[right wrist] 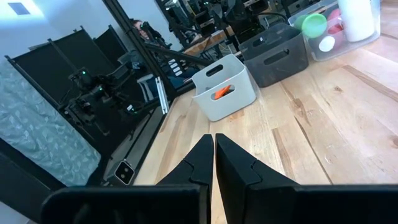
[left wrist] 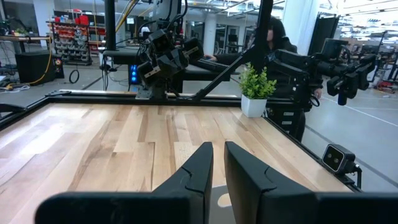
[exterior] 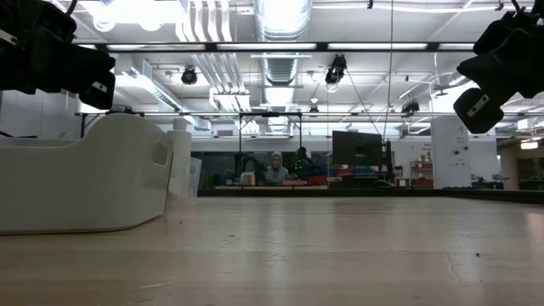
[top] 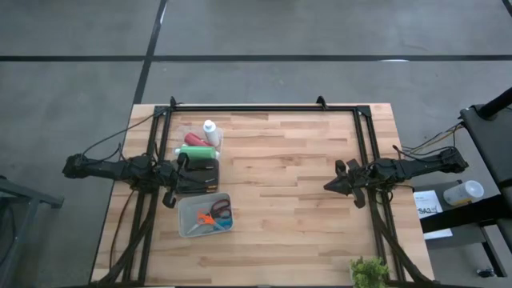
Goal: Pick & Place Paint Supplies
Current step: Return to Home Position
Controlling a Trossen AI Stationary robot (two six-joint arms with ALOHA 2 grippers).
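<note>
Butcher-block table (top: 280,184) wood lay mostly bare through the middle, with the goods gathered on the left side. A white bottle (top: 210,128), a red bottle (top: 194,139) and a green bottle (top: 198,152) sat together in a clear tray (top: 184,128) at the back left, just beside a dark bin (top: 200,178). A gray bin (top: 188,226) nearer the front held scissors (top: 218,213). That grouping read as sorted and done, which suited both arms being out at their own sides, raised off the wood. The left gripper (left wrist: 217,165) hung by the dark bin, fingers pulled in to a narrow slit and holding nothing. The right gripper (right wrist: 213,158) hung over open wood on the opposite side, fingers pressed together, likewise empty. Thin brushes could be made out in the dark bin, though the left arm's end seemed to overlap it.
</note>
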